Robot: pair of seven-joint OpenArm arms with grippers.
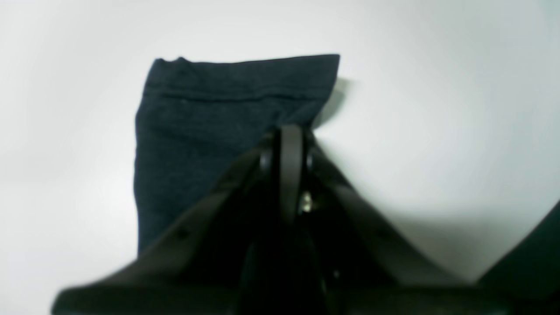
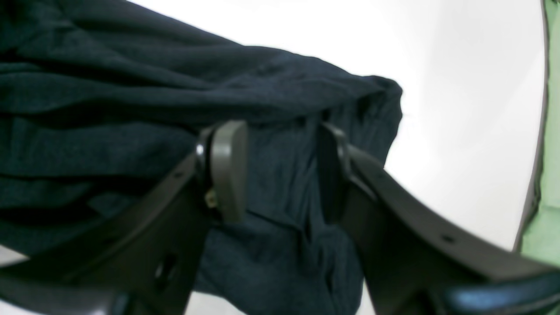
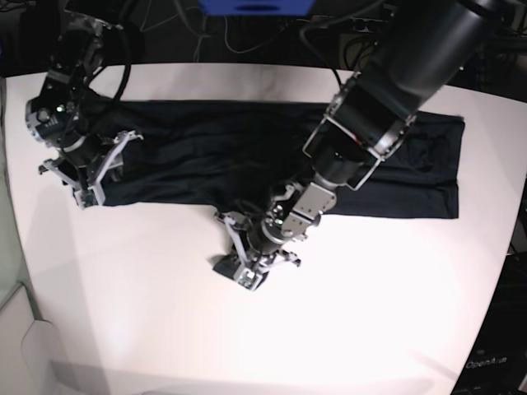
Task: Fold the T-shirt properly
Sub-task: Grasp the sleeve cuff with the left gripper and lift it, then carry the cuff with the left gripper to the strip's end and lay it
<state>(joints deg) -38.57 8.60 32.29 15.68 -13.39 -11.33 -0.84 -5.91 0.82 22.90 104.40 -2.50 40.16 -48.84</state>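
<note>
The T-shirt [image 3: 206, 148] is a very dark navy garment lying spread in a long band across the far half of the white table. One narrow end of it, seemingly a sleeve [image 1: 197, 127], reaches toward the table's middle. My left gripper [image 1: 291, 131] is shut, its two fingers pressed together on the right edge of that end; it sits low at the table's centre [image 3: 247, 265]. At the shirt's left end my right gripper [image 3: 89, 183] stands open. Its two pads [image 2: 229, 170] hover well above the fabric [image 2: 280, 183] with nothing between them.
The white table [image 3: 165, 321] runs forward to its front edge. Its left edge [image 3: 12, 214] lies close beside my right gripper, and a green surface [image 2: 549, 210] shows past the table's border. Cables and dark equipment [image 3: 247, 25] line the back.
</note>
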